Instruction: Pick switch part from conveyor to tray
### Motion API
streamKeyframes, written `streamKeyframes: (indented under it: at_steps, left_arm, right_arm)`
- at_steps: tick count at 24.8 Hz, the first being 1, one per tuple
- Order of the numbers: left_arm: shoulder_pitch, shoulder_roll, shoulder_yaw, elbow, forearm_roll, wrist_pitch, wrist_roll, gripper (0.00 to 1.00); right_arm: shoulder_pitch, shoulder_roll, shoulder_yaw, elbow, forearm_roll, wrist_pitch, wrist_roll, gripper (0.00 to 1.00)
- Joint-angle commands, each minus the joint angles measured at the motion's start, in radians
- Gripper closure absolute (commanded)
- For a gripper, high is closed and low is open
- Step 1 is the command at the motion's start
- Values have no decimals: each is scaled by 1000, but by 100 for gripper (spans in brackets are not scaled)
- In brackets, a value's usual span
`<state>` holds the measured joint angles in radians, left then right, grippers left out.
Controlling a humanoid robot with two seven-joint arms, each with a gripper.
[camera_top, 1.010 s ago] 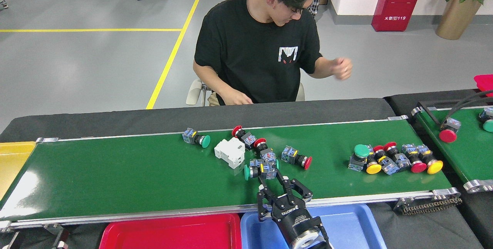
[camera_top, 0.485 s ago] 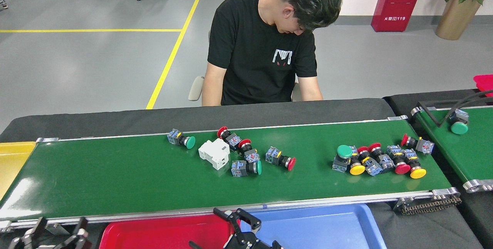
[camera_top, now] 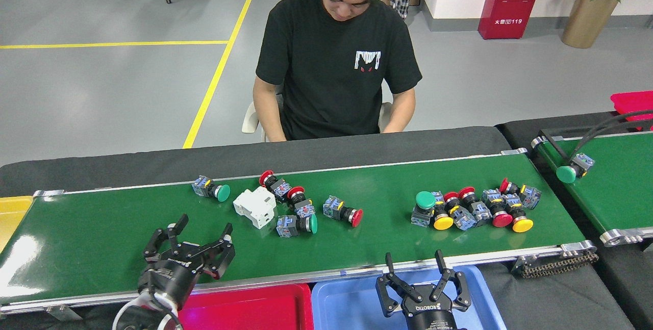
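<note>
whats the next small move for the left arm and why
Probably reach the left gripper forward toward the green-capped switch at the left end of the parts on the conveyor. The gripper is open and empty above the belt, and that switch lies apart from the others.

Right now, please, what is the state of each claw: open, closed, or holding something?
Left claw: open, holding nothing, above the conveyor.
Right claw: open, holding nothing, above the blue tray.
</note>
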<state>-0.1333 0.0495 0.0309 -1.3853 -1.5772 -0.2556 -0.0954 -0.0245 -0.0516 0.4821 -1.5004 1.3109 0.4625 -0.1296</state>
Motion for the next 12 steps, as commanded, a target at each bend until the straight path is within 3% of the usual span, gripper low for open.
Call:
streamKeyframes:
  at_steps: [1, 12]
  left_arm:
    - [-12, -2, -3, -6, -3, 21, 2, 0]
    - [-40, -2, -5, 48, -3, 21, 2, 0]
  right_arm:
    - [-35, 10, -14, 25, 1, 10, 42, 0]
    - [-167, 61, -50, 169, 2, 8, 79, 0]
